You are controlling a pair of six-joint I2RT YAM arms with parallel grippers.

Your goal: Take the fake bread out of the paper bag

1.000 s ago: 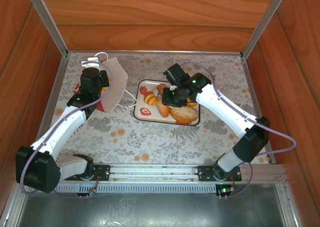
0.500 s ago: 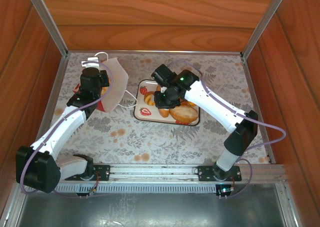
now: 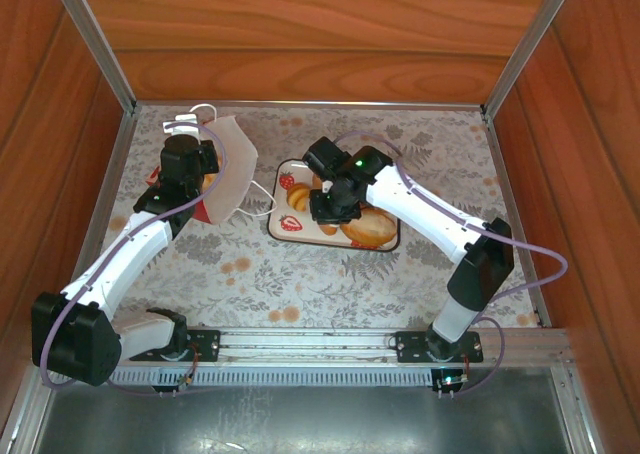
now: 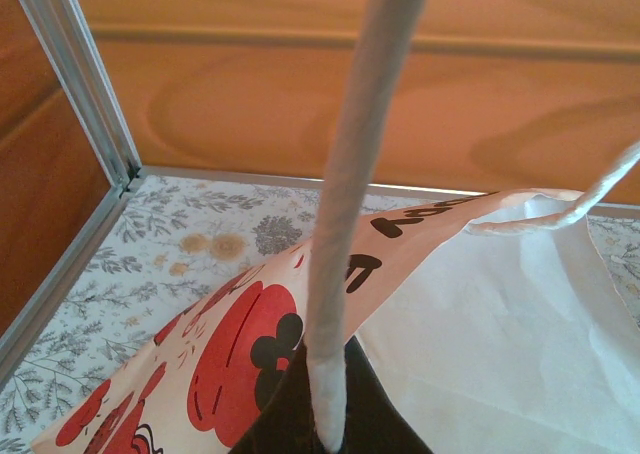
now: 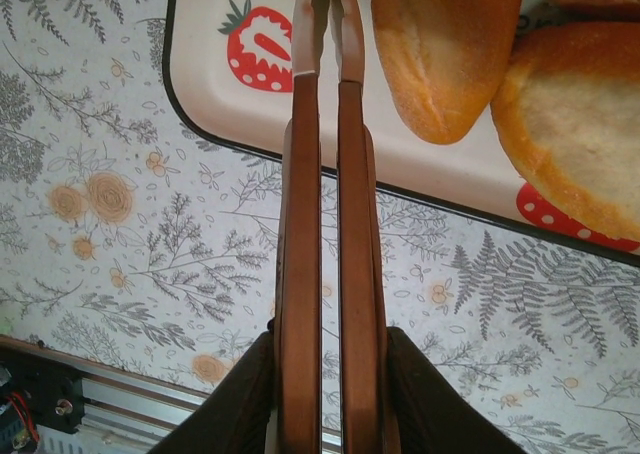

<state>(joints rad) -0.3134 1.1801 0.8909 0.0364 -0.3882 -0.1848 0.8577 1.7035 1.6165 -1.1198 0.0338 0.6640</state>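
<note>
Most of the job looks done. Several pieces of the fake bread lie on the strawberry-print tray, out of the paper bag, which sits close by on the left side of the table. The right gripper hangs well above the middle of the tray. Its fingers are drawn almost together, with only a thin slit between them, and nothing shows in that slit, so it looks empty. In the right wrist view an oval loaf lies just to the right of those fingertips and a rounder roll farther right. A sliver of orange pastry shows just left of the fingertips at the picture's top edge, and whether it touches them cannot be told. The left gripper is clamped shut on the bag's white cord handle, which rises straight up from between its fingers. The bag's red-printed paper slopes away ahead of and below them, tilted rather than upright, with its plain white side spread to the right. The bag's inside is not visible, so whether any bread is left in it cannot be told. If some is, the right arm would have to cross to the bag's mouth while the left holds the handle. If none is, only letting go of the bag remains.
</note>
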